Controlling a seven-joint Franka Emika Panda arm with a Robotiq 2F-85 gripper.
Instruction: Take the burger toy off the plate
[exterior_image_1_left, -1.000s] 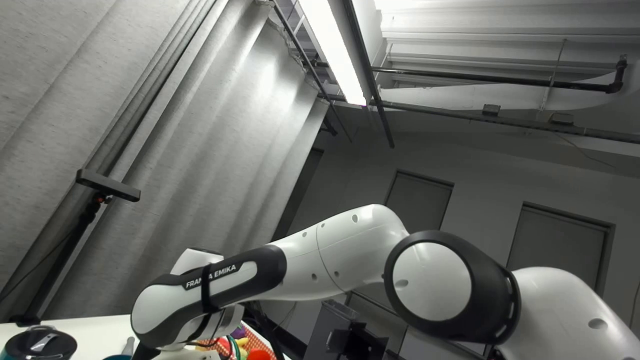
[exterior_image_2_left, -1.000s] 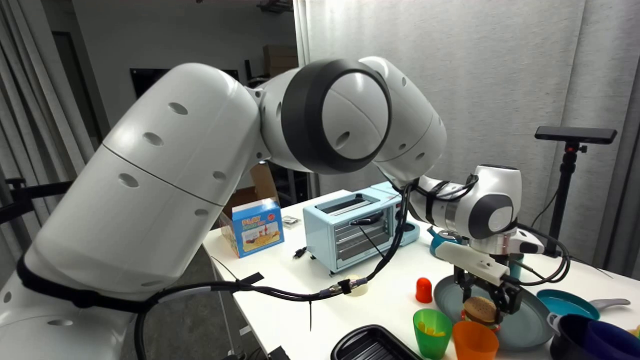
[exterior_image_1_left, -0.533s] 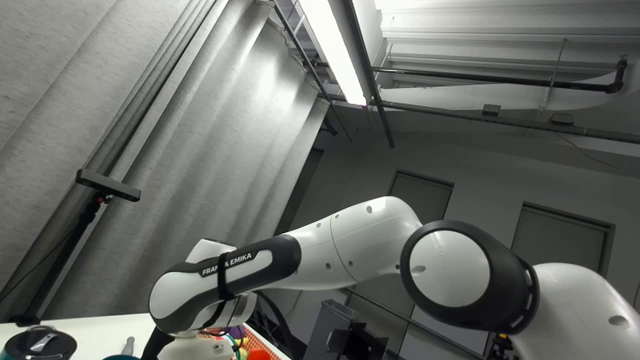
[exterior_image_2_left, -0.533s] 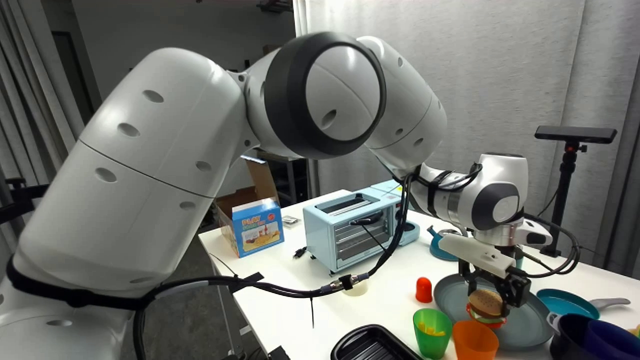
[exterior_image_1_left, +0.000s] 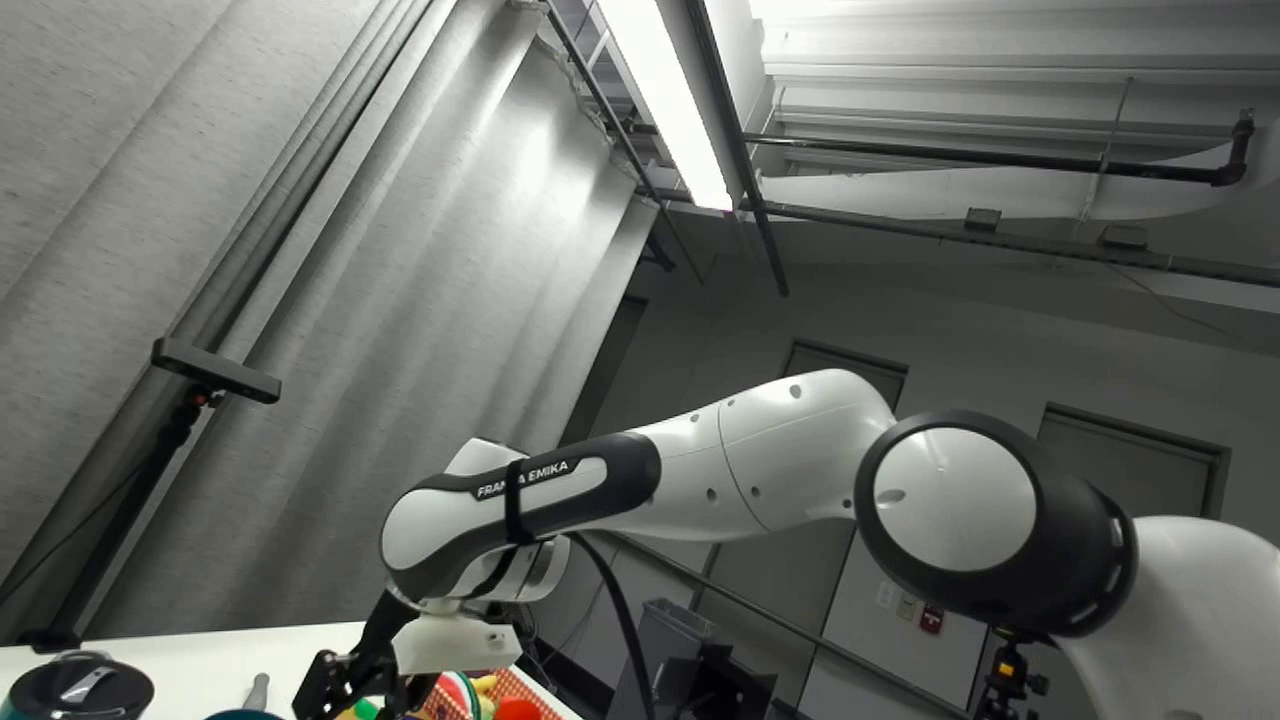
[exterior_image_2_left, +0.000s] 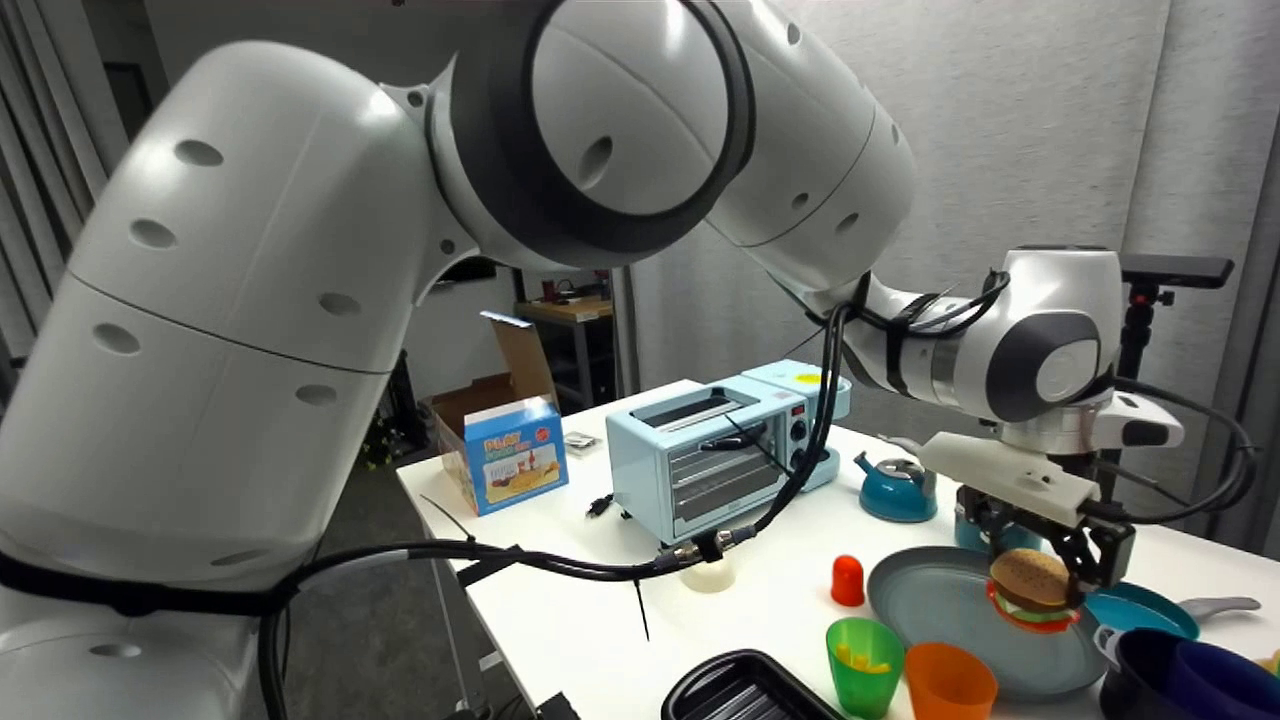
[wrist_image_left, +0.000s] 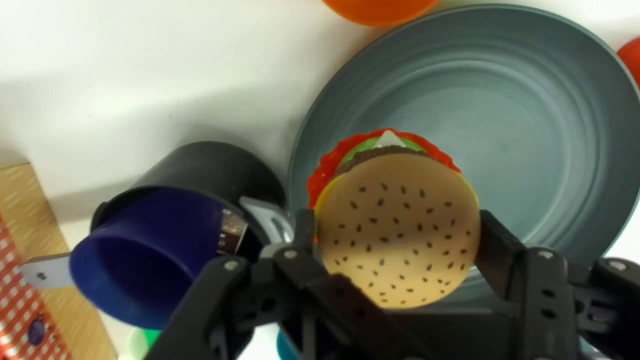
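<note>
- Over the right part of the plate (exterior_image_2_left: 930, 605), seen in an exterior view, we find the toy burger (exterior_image_2_left: 1030, 582).
- On its two sides, we have the gripper (wrist_image_left: 395, 235) pressed in, holding it.
- Just beside the plate's near edge, we have the orange cup (exterior_image_2_left: 950, 684), the green cup (exterior_image_2_left: 864, 672) at its left.
- At right, we see the black pot (exterior_image_2_left: 1145, 668) with the blue cup (exterior_image_2_left: 1228, 684) partly inside.

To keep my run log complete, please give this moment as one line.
gripper: closed on burger toy | burger toy: held above grey plate | set-down off plate: not yet done | nearby: orange cup
</note>
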